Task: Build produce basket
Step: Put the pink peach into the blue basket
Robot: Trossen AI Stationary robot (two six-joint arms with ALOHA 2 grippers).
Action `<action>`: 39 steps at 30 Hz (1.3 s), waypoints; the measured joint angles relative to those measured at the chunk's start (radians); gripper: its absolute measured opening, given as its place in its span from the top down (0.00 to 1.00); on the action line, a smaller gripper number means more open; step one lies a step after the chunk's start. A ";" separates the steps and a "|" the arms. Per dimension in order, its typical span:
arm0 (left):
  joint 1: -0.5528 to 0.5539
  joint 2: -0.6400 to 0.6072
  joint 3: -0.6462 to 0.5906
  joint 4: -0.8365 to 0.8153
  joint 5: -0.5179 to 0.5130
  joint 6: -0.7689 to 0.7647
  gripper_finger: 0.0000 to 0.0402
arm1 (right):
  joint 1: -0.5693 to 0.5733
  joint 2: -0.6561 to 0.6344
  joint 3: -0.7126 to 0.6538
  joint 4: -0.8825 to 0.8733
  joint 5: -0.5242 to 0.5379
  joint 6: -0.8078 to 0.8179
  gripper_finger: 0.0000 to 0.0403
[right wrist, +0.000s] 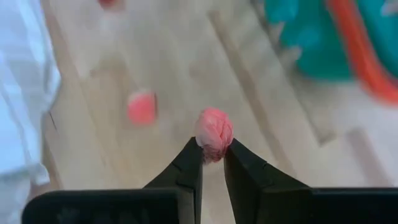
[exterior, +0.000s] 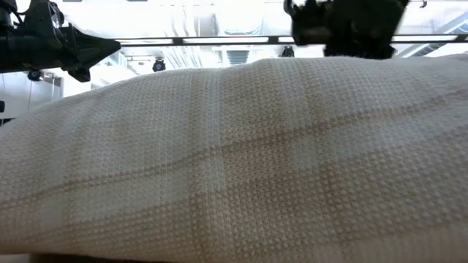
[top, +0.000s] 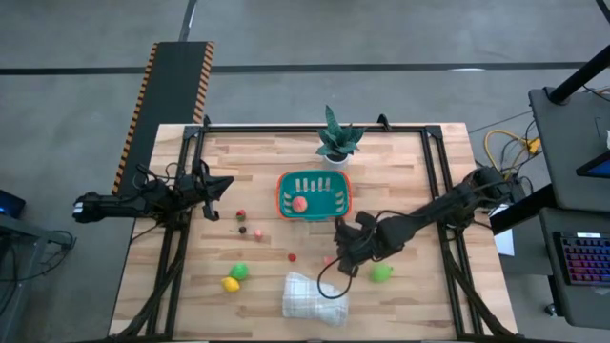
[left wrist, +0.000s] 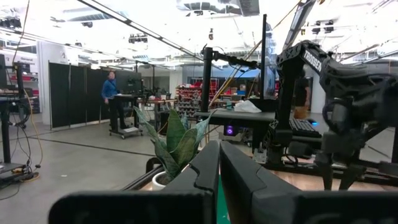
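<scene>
The teal basket (top: 315,181) with the orange rim stands mid-table with one pink piece (top: 299,203) inside. My right gripper (top: 335,252) hovers near it, toward the near edge, shut on a small pink-red toy piece (right wrist: 214,132). Another pink piece (right wrist: 142,107) lies on the wood beside it. Green (top: 239,272), yellow (top: 231,284) and green (top: 381,272) pieces and tiny berries (top: 242,215) lie scattered on the table. My left gripper (top: 224,186) waits shut, left of the basket. My right gripper pinches the pink-red piece between its two fingertips (right wrist: 194,158), on its lower part (right wrist: 213,149). Most of the piece sticks out beyond the fingers. The fingers slant down toward the table. The piece is clear of the wood.
A folded white cloth (top: 315,297) lies by the near edge and fills the low view (exterior: 234,161). A green potted plant (top: 335,141) stands at the far edge behind the basket. Wood with a few small pieces on it lies between the basket and the cloth (top: 286,238).
</scene>
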State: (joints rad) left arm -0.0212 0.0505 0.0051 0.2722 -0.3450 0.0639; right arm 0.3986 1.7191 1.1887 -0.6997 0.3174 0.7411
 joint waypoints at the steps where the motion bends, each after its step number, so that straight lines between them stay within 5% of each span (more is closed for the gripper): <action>1: 0.000 0.000 0.000 0.000 0.000 0.000 1.00 | -0.006 0.000 0.013 0.000 0.010 -0.020 0.89; 18: 0.000 -0.001 0.000 0.009 0.000 0.000 1.00 | -0.215 0.000 0.139 -0.002 0.052 -0.355 0.89; 39: 0.000 0.000 0.000 0.008 0.000 0.001 1.00 | -0.471 0.000 0.129 -0.001 0.050 -0.492 0.89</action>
State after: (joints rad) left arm -0.0212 0.0503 0.0051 0.2806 -0.3453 0.0649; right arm -0.0727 1.7191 1.3182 -0.7010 0.3676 0.2494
